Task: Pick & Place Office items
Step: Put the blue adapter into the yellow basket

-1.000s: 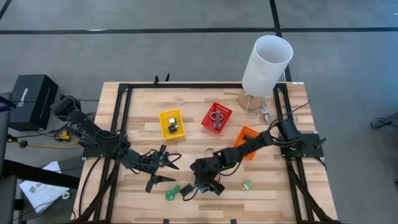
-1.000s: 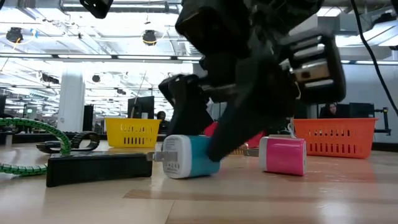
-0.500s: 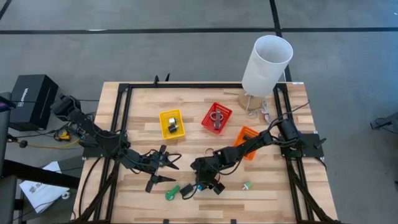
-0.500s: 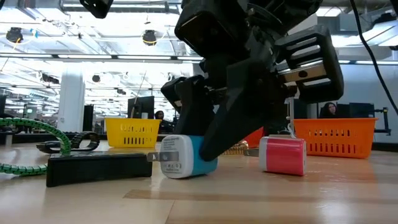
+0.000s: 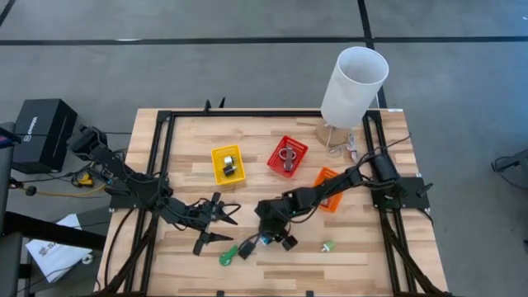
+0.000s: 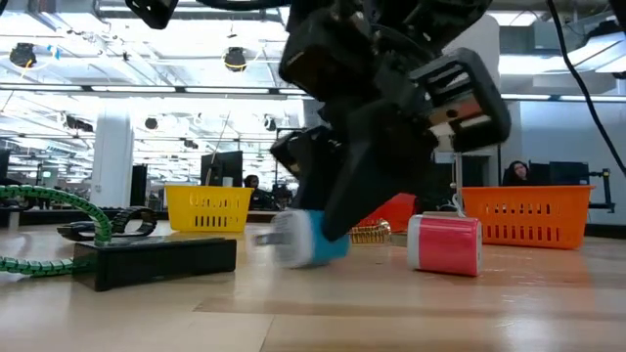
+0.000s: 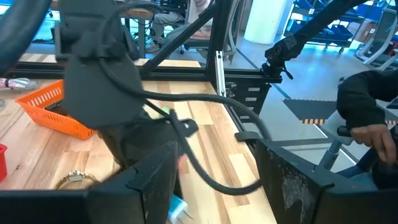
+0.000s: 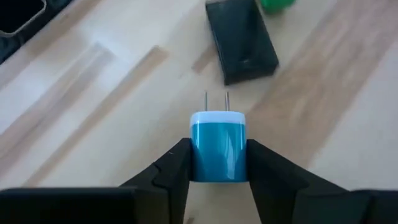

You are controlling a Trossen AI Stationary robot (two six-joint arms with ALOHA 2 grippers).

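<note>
A small blue-and-white plug charger sits between the fingers of my right gripper, which is shut on it near the table's front middle. A black block and a green item lie on the wood just beyond it. A pink charger stands on the table beside it. A small green-and-white item lies to the right. My left gripper hovers open at the front left, holding nothing. My right gripper pinches the blue charger's two flat sides between its two fingers, with the white face and prongs pointing away from the wrist. The fingers slant down from the table's right. The charger is tilted and down at the table.
A yellow bin, a red bin and an orange bin stand in a row behind the grippers. A tall white cylinder stands at the back right. A green coiled cord lies at the left.
My right gripper has shut on the blue charger. The charger, which lay on the wood, now sits tilted in the fingers. The right wrist has rolled slightly and shifted a little toward the table's back.
</note>
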